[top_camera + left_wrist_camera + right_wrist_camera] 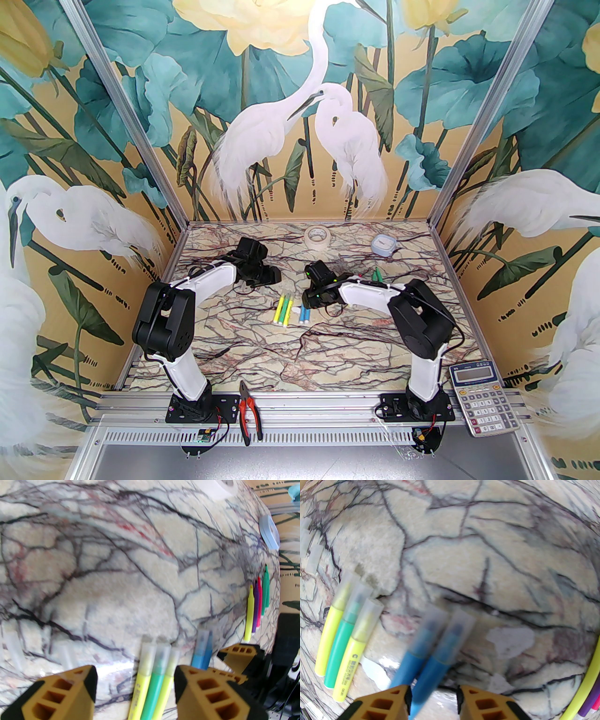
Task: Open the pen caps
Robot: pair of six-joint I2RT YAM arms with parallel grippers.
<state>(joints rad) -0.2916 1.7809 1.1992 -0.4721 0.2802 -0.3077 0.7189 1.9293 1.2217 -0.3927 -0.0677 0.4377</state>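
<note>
Two blue pens with pale see-through caps lie on the table, pointing out from the narrow right jaws; whether these pinch is unclear. The left jaws stand wide over yellow and green pens.

- The left gripper is showing ochre fingers pierced by rectangular hollows; black pads are lining their inner tips
- The right gripper is wearing the same ochre and black
- Behind each claw, white shells are covering the left arm and right arm; black joint housings are capping them; thin black cables are trailing alongside
</note>
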